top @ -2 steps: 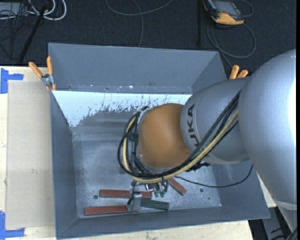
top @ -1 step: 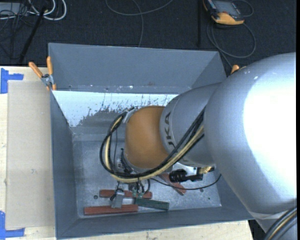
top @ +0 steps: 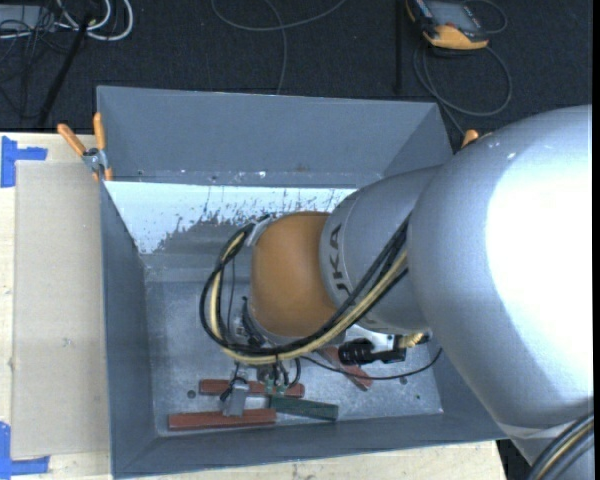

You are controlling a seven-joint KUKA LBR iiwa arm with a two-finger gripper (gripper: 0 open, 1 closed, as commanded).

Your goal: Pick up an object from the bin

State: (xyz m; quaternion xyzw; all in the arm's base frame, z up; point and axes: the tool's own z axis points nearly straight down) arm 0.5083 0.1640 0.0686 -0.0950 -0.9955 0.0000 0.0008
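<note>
Claw, state unclear, over flat red-brown bar at bin's front edge; likely light, stiff; grip mid-length.

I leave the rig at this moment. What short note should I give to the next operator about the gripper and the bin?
The gripper is low in the bin, near its front wall, over some flat sticks.
There lie a long reddish-brown stick by the wall, a short reddish-brown piece behind it, a dark green stick to the right.
Done: the arm is down. Nothing looks lifted yet.
Left: grasp one stick, lift it out.
</note>
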